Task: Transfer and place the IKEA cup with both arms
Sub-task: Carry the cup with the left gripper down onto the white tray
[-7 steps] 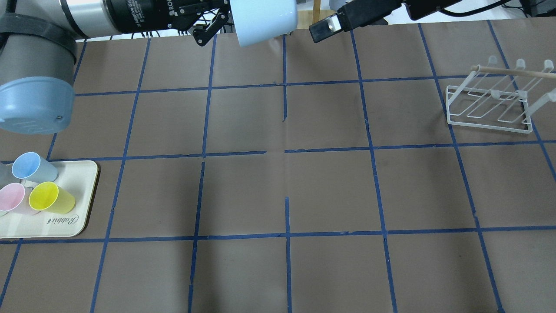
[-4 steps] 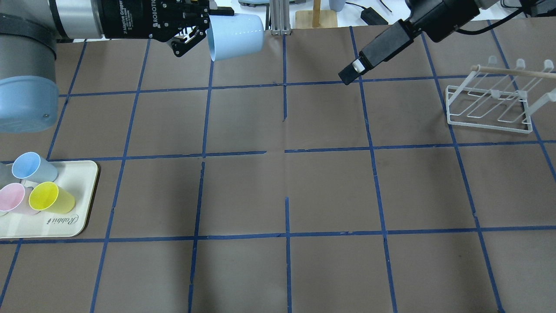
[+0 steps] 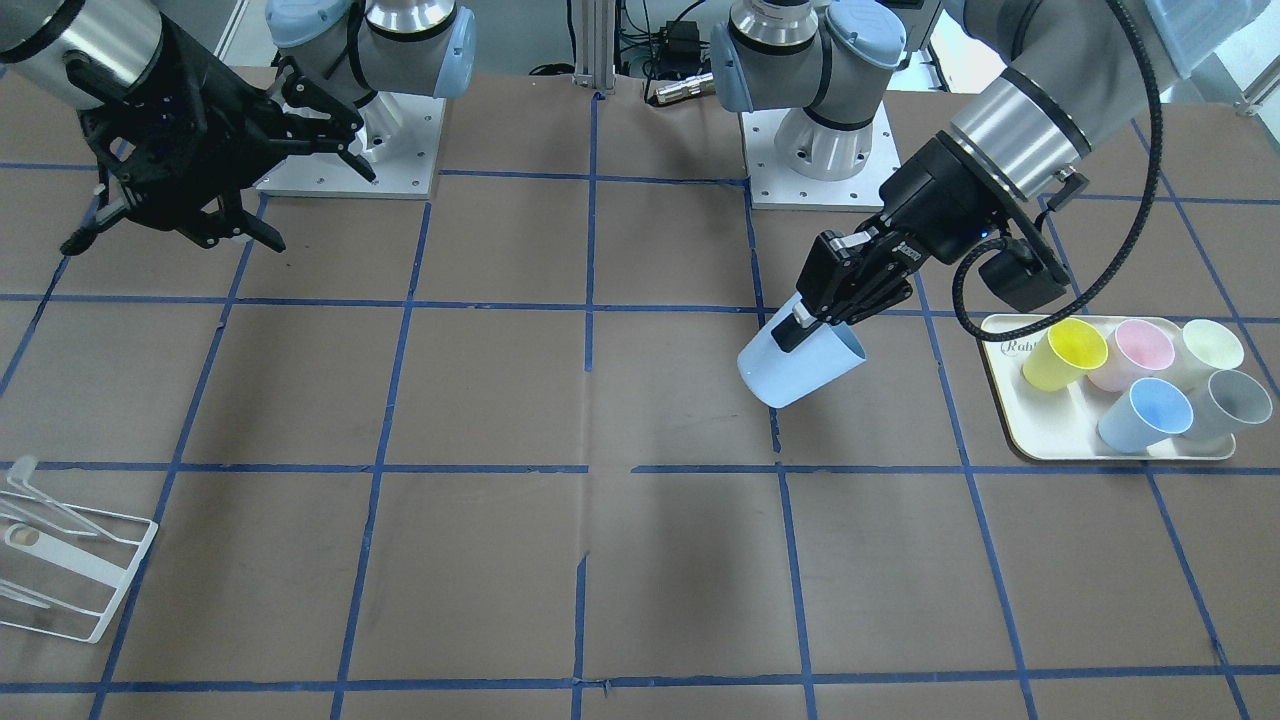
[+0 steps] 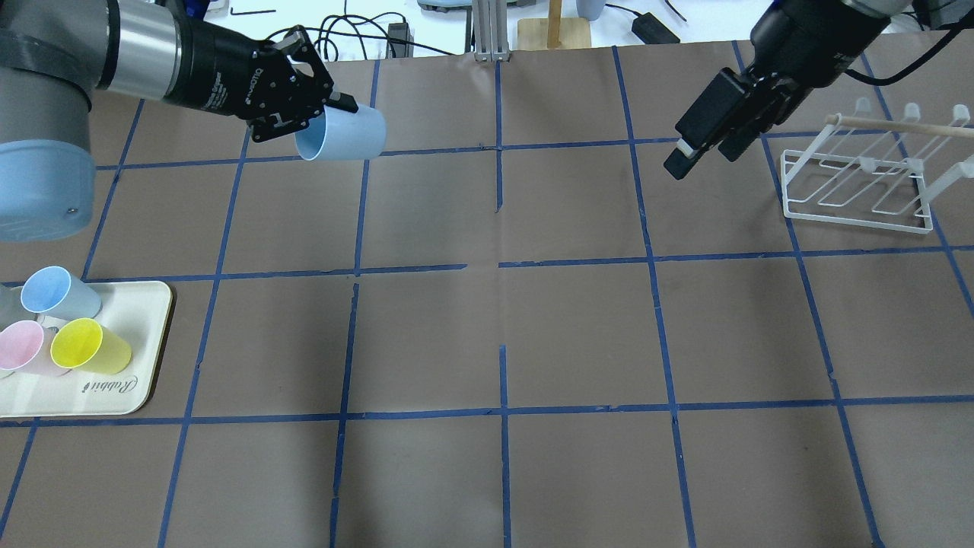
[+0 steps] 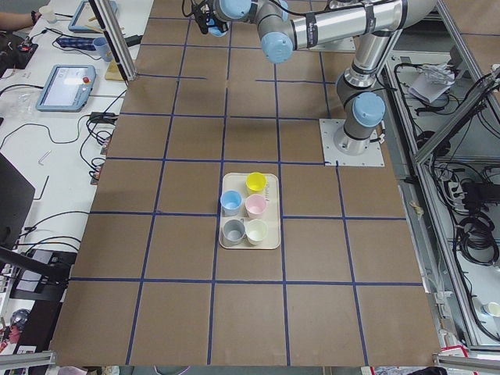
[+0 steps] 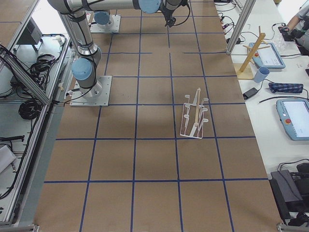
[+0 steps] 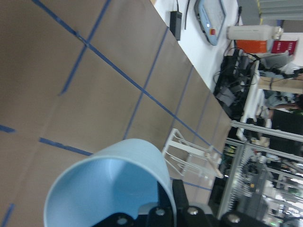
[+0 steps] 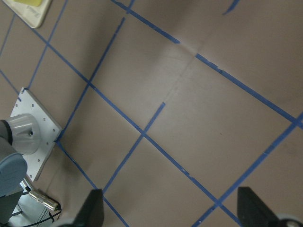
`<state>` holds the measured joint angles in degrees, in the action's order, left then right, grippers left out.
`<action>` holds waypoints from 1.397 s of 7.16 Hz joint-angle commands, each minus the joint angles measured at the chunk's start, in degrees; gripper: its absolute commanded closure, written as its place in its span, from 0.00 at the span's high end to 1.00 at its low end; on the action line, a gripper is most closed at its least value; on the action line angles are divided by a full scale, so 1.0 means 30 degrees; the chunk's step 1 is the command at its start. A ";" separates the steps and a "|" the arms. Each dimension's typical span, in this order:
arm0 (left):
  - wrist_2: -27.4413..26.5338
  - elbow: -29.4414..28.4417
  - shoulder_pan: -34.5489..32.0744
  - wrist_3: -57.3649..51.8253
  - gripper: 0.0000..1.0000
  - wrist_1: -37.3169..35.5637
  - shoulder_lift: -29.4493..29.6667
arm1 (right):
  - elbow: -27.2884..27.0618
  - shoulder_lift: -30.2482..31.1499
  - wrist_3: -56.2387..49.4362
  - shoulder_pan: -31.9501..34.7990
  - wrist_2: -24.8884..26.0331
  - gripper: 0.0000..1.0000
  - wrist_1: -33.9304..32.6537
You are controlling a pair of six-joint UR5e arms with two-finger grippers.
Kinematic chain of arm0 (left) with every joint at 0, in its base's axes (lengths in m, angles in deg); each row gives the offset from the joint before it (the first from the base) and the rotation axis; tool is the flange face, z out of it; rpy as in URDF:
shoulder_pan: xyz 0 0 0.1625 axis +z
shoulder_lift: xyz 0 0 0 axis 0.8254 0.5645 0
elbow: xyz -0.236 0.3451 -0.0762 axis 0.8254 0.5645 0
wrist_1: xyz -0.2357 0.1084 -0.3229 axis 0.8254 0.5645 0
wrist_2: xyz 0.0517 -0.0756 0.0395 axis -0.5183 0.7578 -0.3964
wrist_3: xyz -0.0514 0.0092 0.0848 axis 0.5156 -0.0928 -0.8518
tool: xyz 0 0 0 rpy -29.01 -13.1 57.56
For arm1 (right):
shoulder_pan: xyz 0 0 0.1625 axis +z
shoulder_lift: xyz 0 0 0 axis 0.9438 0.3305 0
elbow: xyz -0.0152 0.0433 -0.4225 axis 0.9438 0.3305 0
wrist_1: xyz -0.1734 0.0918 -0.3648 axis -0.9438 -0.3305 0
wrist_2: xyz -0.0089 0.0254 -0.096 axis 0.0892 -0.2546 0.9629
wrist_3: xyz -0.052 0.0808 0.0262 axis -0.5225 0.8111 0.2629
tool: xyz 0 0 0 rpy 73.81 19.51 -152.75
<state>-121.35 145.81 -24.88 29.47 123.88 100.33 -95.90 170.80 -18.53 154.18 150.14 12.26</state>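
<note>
The IKEA cup [image 4: 346, 135] is a pale icy-blue tumbler, tilted on its side in the air over the far left of the table. My left gripper [image 4: 318, 113] is shut on its rim. The cup also shows in the front-facing view [image 3: 800, 365], with the left gripper [image 3: 812, 322] above it, and in the left wrist view [image 7: 106, 189]. My right gripper [image 4: 704, 156] is open and empty, hanging over the far right of the table, well apart from the cup. The right wrist view shows its fingertips [image 8: 92, 210] spread wide over bare table.
A cream tray [image 4: 152, 320] at the near left holds a periwinkle-blue cup [image 4: 57, 293], a yellow cup [image 4: 90, 345], a pink cup [image 4: 20, 344] and, in the front-facing view, a grey cup [image 3: 1235, 400]. A white wire rack [image 4: 860, 183] stands at the far right.
My left gripper has carried the cup left and lower, toward the table. My right gripper has moved right and down, toward the rack. The two grippers are farther apart.
</note>
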 commanded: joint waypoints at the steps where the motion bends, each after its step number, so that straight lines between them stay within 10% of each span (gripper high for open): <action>1: -0.4166 0.0030 0.0321 -0.4382 0.00 0.2493 -0.0057 | -0.0124 -0.0022 0.4558 0.0354 0.2360 1.00 -0.1846; 6: -1.3368 0.0147 0.5826 -1.7214 0.00 0.5643 0.1198 | -0.0242 -0.0843 1.1832 0.2025 0.4123 1.00 -0.6332; 10: -1.4736 0.0382 0.5977 -1.7673 0.00 0.1368 0.3861 | -0.0388 -0.0930 1.3568 0.3049 0.4680 1.00 -0.6890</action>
<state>-164.89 146.87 -7.06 -23.26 131.18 109.32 -96.92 168.16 21.11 162.10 163.87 -7.20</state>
